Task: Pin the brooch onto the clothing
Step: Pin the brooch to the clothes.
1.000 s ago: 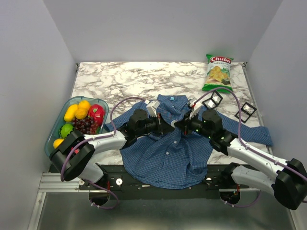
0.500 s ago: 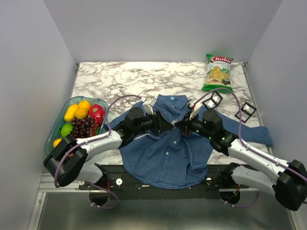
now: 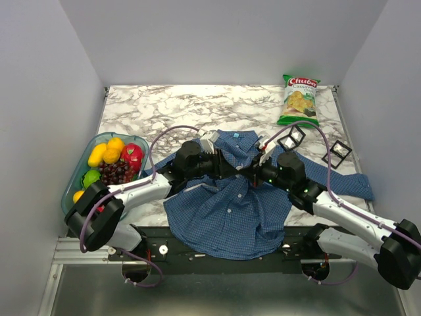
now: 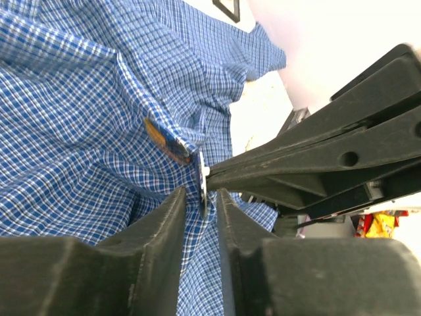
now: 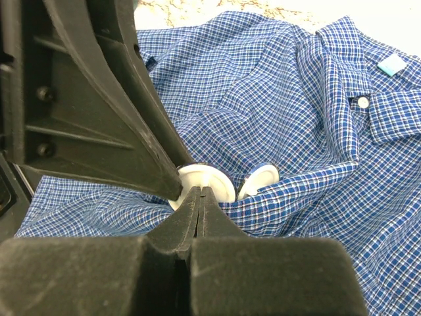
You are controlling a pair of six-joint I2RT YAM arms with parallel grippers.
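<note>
The blue checked shirt [image 3: 227, 210] lies bunched at the near middle of the table. My two grippers meet over its chest. The left gripper [image 3: 235, 172] [image 4: 200, 194] has its jaws narrowly apart. A round white-backed brooch [image 5: 214, 176] [image 4: 202, 187] stands edge-on at its tips. The right gripper [image 3: 245, 172] [image 5: 200, 191] is fully shut, its tips on that brooch's white back. A second white disc [image 5: 262, 178] sits just to the right. An orange-and-blue disc face [image 4: 164, 139] shows on a shirt fold.
A tub of fruit [image 3: 74, 179] stands at the left edge. A chips bag [image 3: 299, 100] lies at the back right. Two black-framed squares [image 3: 291, 138] [image 3: 340, 153] lie right of the shirt. The shirt's right sleeve [image 3: 352, 184] reaches toward the right edge.
My left wrist has shifted a little up and back, and the shirt's left side lies about as before. The right arm has hardly moved.
</note>
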